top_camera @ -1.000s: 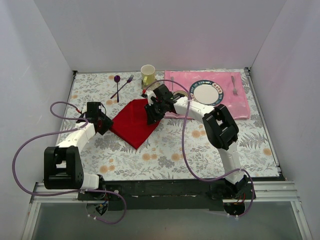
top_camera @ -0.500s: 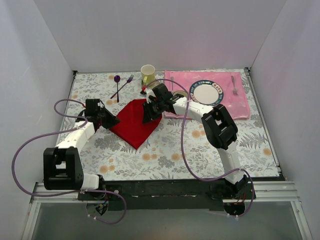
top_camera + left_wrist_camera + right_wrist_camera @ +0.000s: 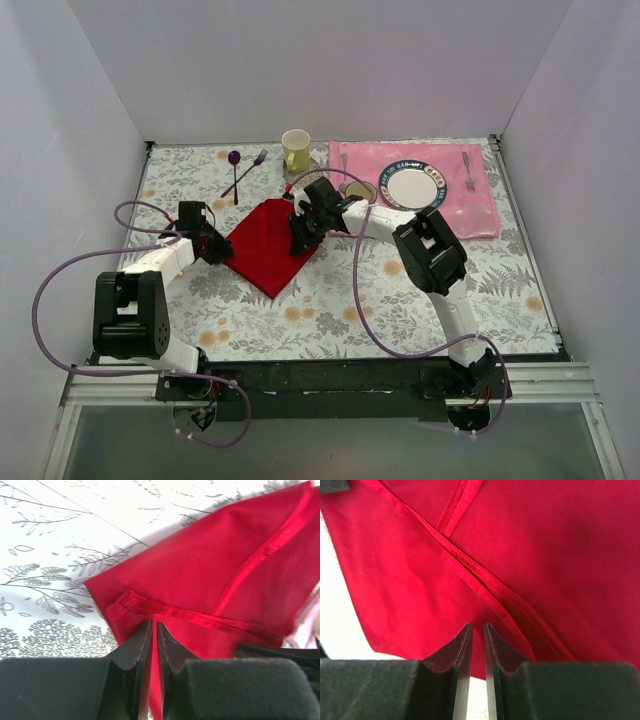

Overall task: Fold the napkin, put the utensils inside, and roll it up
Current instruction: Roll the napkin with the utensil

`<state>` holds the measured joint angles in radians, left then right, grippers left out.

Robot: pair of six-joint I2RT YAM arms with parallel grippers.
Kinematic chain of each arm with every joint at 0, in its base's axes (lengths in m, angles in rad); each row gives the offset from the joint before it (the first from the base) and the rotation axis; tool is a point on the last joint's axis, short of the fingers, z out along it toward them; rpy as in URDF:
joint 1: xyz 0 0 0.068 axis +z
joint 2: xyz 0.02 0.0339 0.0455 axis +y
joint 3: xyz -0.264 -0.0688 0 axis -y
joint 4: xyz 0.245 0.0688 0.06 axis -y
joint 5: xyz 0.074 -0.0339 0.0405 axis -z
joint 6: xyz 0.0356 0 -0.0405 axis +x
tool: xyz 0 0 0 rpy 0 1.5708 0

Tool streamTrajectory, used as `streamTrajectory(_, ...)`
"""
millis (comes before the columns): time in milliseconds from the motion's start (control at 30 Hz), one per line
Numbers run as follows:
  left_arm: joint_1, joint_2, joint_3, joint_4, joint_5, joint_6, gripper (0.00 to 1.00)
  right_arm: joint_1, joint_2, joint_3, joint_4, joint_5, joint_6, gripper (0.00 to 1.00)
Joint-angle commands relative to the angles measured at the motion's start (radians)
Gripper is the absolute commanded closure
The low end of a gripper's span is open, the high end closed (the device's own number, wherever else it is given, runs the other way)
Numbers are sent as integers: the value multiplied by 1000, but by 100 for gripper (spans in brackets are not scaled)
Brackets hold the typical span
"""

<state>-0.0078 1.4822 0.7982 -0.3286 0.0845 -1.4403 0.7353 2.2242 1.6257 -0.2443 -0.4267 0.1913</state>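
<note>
The red napkin (image 3: 266, 245) lies folded on the floral tablecloth, one point toward the near edge. My left gripper (image 3: 216, 246) is at its left corner. In the left wrist view (image 3: 154, 623) its jaws are shut on the napkin (image 3: 225, 565), with red cloth running between them. My right gripper (image 3: 300, 234) is at the napkin's right edge. In the right wrist view (image 3: 477, 625) its jaws stand a narrow slit apart with the napkin's (image 3: 545, 555) edge in the slit. I can make out the dark-handled fork.
A purple spoon and fork (image 3: 241, 172) lie at the back left. A yellow mug (image 3: 295, 150) stands behind the napkin. A pink placemat (image 3: 480, 205) at the back right holds a plate (image 3: 412, 186) and a silver fork (image 3: 467, 170).
The left gripper swung in toward the napkin's left corner and settled there. The right gripper came down slightly. The napkin looks much as it did.
</note>
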Motion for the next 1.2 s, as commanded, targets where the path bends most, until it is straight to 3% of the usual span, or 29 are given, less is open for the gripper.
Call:
streamTrajectory(0, 6, -3, 19, 0, -66, 23, 92, 7, 6, 56, -47, 78, -70, 76)
streamTrajectory(133, 6, -34, 68, -46, -72, 26, 90, 24, -9, 101, -113, 124, -102, 75)
streamTrajectory(200, 6, -88, 79, -59, -72, 15, 84, 42, -43, 132, -136, 176, -116, 73)
streamTrajectory(233, 6, -147, 96, -64, -72, 14, 70, 67, -55, 143, -160, 195, -128, 71)
streamTrajectory(300, 6, -184, 122, -101, -106, 14, 57, 94, -87, 177, -187, 262, -142, 63)
streamTrajectory(333, 6, -192, 143, -124, -111, 15, 42, 128, -93, 186, -214, 290, -145, 60)
streamTrajectory(467, 37, -125, 292, -346, -240, -70, 23, 223, -115, 229, -243, 403, -183, 34)
streamTrajectory(567, 98, -120, 288, -475, -238, -210, 23, 298, -112, 221, -222, 497, -191, 23)
streamTrajectory(767, 259, -215, 133, -448, -186, -342, 23, 418, -20, 296, -219, 640, -274, 22)
streamTrajectory(900, 272, -212, 148, -497, -224, -394, 23, 466, 63, 381, -256, 741, -316, 24)
streamTrajectory(1167, 279, -221, 101, -484, -210, -437, 21, 483, 141, 413, -268, 767, -345, 28)
